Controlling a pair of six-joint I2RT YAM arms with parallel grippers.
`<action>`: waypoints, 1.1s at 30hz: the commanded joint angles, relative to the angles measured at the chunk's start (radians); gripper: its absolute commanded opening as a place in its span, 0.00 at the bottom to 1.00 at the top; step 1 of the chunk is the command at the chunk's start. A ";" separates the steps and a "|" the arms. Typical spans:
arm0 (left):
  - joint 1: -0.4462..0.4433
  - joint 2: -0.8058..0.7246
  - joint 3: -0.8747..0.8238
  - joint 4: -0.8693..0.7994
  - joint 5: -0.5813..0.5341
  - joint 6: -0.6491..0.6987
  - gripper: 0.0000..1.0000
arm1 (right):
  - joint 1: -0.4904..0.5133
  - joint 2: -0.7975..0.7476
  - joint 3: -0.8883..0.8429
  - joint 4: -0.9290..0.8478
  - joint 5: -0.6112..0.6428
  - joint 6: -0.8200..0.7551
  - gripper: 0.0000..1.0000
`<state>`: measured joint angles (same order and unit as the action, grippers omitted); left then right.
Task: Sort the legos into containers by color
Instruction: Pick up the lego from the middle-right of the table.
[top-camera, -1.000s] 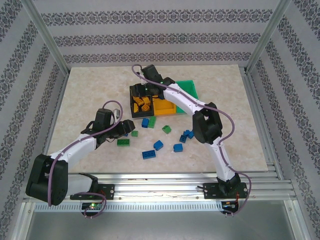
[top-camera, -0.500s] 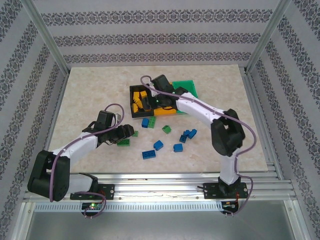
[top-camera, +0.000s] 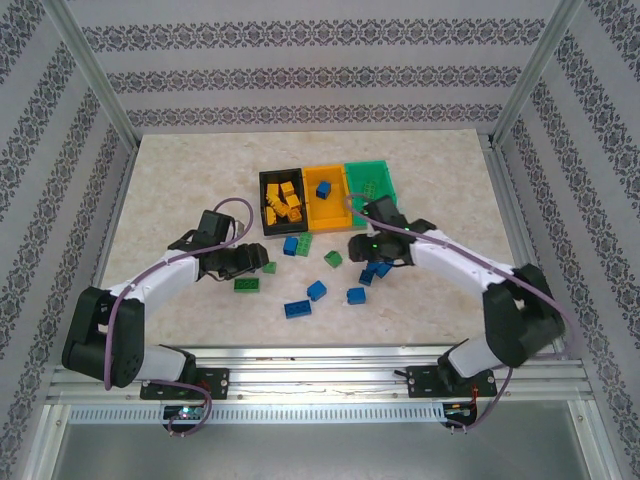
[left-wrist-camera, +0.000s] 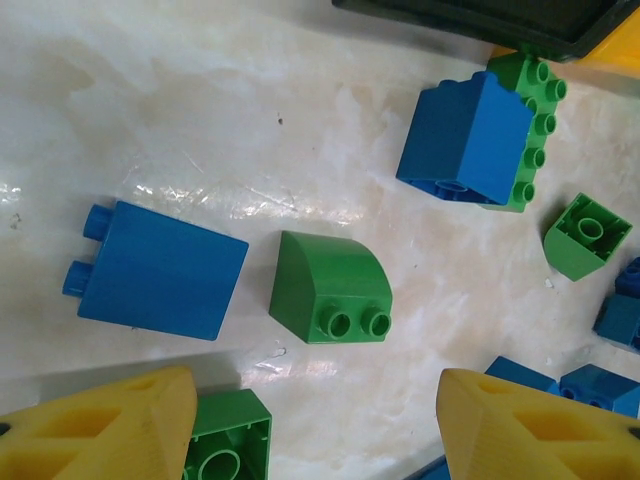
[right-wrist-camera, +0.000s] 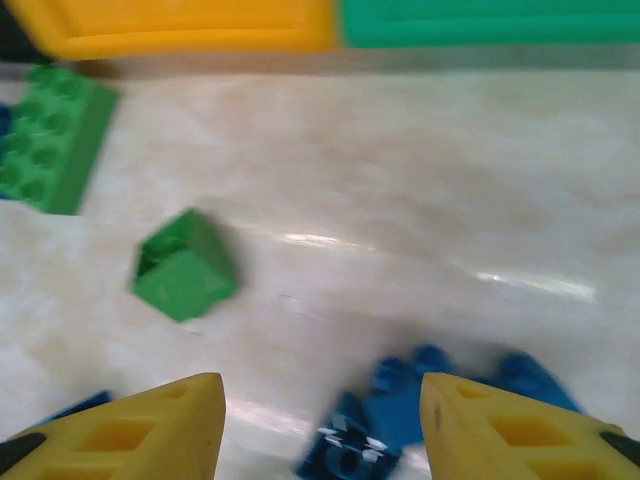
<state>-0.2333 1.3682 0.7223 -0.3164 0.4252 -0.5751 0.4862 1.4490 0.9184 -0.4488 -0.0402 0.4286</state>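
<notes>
The right arm has swung back from the containers, and a blue brick (top-camera: 323, 187) lies in the orange bin (top-camera: 330, 215). Now the right gripper (right-wrist-camera: 320, 390) hovers half-open and empty over blue legos (right-wrist-camera: 395, 415) just this side of that bin. The left gripper (left-wrist-camera: 315, 378) is low, out to the bin's left, also parted and empty over green bricks (left-wrist-camera: 330, 290).

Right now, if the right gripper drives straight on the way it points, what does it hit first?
Probably the blue legos clumped on the table, just past the right gripper and in line with the gap between its open jaws. The picture is blurred, so depth is uncertain.
</notes>
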 joint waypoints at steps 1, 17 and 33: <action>0.011 0.002 0.025 -0.015 -0.014 0.006 0.65 | -0.061 -0.072 -0.068 -0.041 0.057 0.065 0.56; -0.207 0.020 0.104 0.044 0.004 0.039 0.64 | -0.144 0.053 -0.101 -0.003 -0.005 0.123 0.59; -0.500 0.296 0.371 -0.156 -0.043 0.246 0.65 | -0.162 0.123 -0.106 0.061 -0.073 0.113 0.34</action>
<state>-0.7078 1.6432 1.0584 -0.3737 0.4202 -0.4061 0.3363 1.5867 0.8291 -0.3889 -0.0963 0.5461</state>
